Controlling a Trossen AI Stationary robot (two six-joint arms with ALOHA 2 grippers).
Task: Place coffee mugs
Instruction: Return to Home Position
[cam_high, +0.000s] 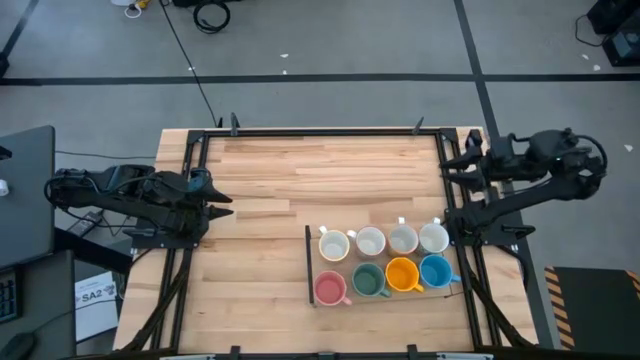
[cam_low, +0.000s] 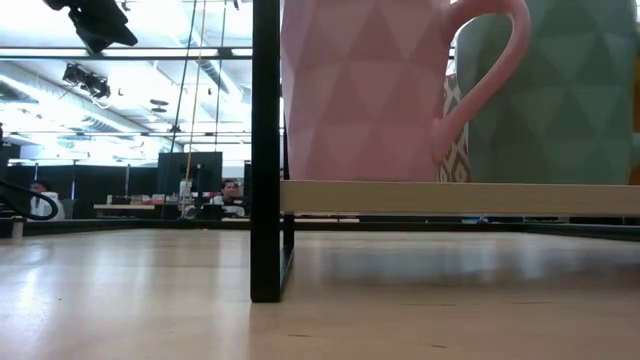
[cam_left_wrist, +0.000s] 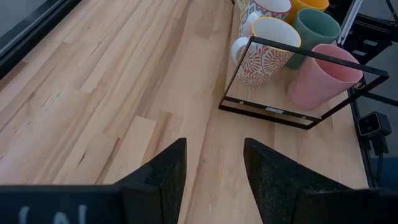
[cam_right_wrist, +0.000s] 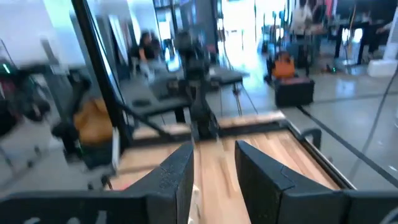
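Observation:
Several coffee mugs stand in two rows on a black wire rack (cam_high: 308, 262) at the table's near right. The far row is white mugs (cam_high: 370, 241). The near row holds a pink mug (cam_high: 330, 288), a green one (cam_high: 369, 279), an orange one (cam_high: 402, 273) and a blue one (cam_high: 436, 270). The low view shows the pink mug (cam_low: 360, 90) and green mug (cam_low: 550, 90) with their bases on the rack's shelf (cam_low: 450, 197). My left gripper (cam_high: 224, 206) (cam_left_wrist: 214, 168) waits open at the left edge, facing the rack. My right gripper (cam_high: 458, 165) (cam_right_wrist: 214, 168) hovers open at the far right, holding nothing.
Bare wooden tabletop (cam_high: 330, 180) spreads between both arms and beyond the rack. A black metal frame (cam_high: 320, 131) borders the table. The rack's upright post (cam_low: 265, 150) stands on the wood. Beyond the table, people sit at desks in the room (cam_low: 230, 195).

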